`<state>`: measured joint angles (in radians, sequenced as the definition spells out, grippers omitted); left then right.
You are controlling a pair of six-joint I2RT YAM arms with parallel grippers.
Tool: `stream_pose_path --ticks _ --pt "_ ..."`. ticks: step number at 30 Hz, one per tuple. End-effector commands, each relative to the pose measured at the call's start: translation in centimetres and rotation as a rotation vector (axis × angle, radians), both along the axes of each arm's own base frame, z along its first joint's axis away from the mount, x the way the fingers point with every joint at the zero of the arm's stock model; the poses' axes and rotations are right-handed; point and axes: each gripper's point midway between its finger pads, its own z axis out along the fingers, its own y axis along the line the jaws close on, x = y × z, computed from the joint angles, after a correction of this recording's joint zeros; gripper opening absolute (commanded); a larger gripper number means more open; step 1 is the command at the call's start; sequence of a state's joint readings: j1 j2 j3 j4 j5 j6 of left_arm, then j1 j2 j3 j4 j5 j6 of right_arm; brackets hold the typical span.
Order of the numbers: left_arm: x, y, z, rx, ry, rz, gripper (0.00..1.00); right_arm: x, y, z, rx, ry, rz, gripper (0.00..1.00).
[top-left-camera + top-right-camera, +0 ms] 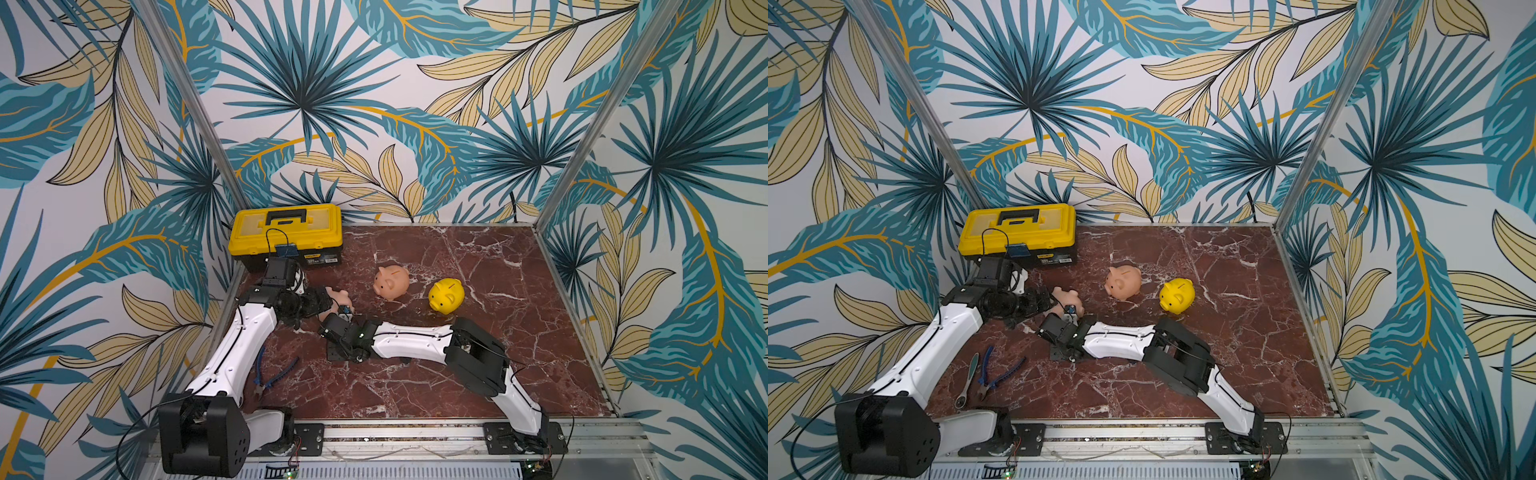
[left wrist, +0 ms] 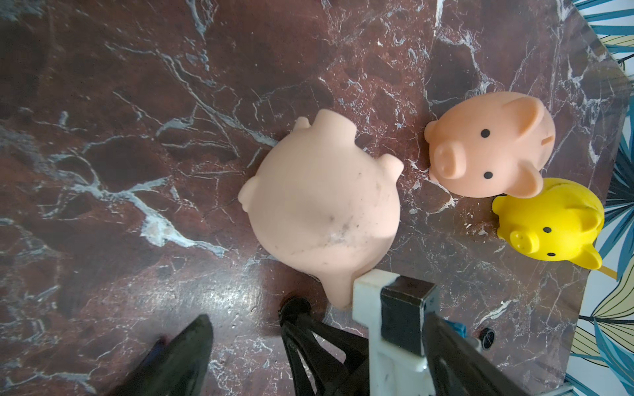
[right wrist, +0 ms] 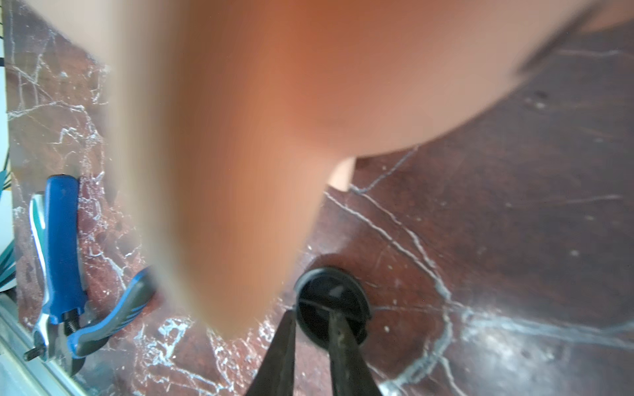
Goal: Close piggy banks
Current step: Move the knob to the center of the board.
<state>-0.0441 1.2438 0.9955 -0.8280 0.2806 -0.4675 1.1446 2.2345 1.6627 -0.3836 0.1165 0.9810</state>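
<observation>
We see the pale pink plastic piggy bank (image 1: 340,296) lying tipped over just in front of the yellow-and-black plastic toolbox (image 1: 286,237), on the red marble tabletop (image 1: 478,374). The left gripper (image 2: 249,312) sits at the pig's side, its jaws apart with the right gripper's fingers and a black plug in view between them. The right gripper (image 3: 312,313) is clamped on a small black round plug disc (image 3: 346,298), low beside the same pig. Farther from the toolbox the peach plastic piggy bank (image 1: 390,282) stands upright. Farther still stands the bright yellow plastic piggy bank (image 1: 446,296), the two apart.
</observation>
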Motion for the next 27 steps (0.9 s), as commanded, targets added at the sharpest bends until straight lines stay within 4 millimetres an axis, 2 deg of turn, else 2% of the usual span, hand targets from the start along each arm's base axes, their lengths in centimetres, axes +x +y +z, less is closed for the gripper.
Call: stream_pose_path --ticks 1,11,16,21,27 --pt "-0.2 0.3 -0.1 0.006 -0.001 -0.003 0.96 -0.9 -3.8 -1.3 -0.124 0.017 -0.026 0.22" --pt "-0.5 0.2 -0.4 -0.001 0.007 -0.007 0.96 -0.3 -9.5 -0.5 -0.181 -0.001 -0.095 0.21" --pt "-0.7 0.2 -0.7 -0.003 0.015 -0.008 0.96 -0.1 -12.1 -0.9 -0.200 0.013 -0.141 0.22" --pt "-0.6 0.2 -0.6 0.000 0.013 -0.009 0.96 0.3 -13.3 -0.9 -0.204 0.027 -0.169 0.28" --pt "-0.6 0.3 -0.6 0.004 0.011 -0.008 0.96 1.1 -14.0 0.4 -0.192 0.014 -0.192 0.37"
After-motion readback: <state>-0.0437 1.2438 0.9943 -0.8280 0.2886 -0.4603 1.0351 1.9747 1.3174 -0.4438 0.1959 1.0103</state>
